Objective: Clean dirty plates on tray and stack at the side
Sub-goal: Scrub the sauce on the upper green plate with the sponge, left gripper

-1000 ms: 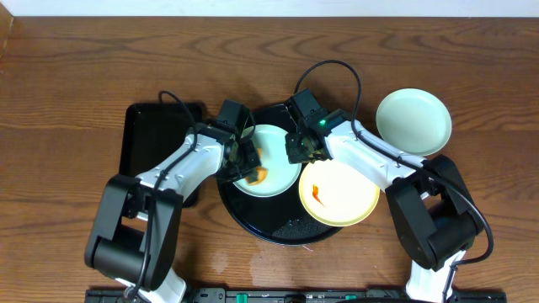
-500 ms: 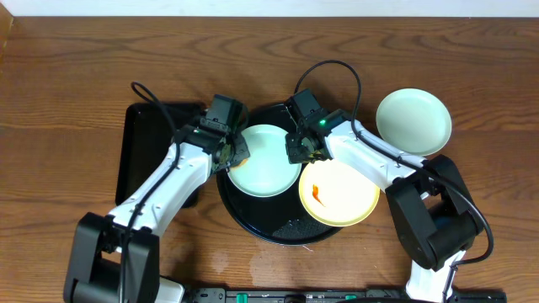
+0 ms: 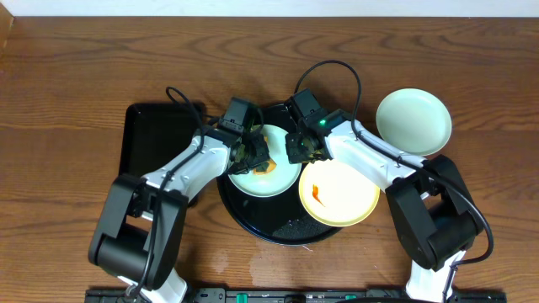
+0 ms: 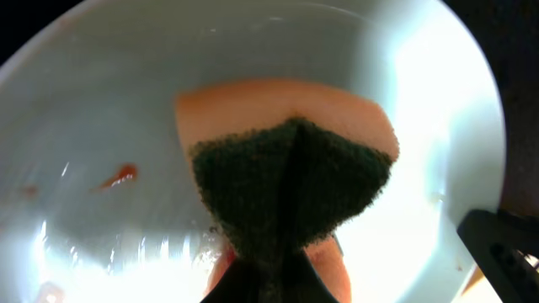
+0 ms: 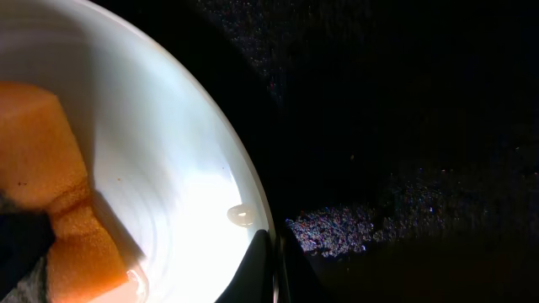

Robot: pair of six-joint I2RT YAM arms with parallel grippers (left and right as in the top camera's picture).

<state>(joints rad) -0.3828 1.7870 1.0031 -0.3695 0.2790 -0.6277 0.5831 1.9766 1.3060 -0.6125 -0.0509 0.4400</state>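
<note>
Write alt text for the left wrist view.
A pinched sponge, orange with a dark green scrub face, presses on a pale mint plate. A small orange smear lies to its left, and the black tray shows at the right edge.

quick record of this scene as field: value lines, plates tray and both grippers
tray: large round black tray, holds two plates
plate being wiped: pale mint-blue round plate, small orange smear on it
left gripper: shut on orange sponge with dark green pad, pressed on that plate
right gripper: shut on that plate's rim
yellow plate: pale yellow round plate, orange smear, partly past tray rim
side: second pale mint-blue plate on wood tabletop, looks clean
</note>
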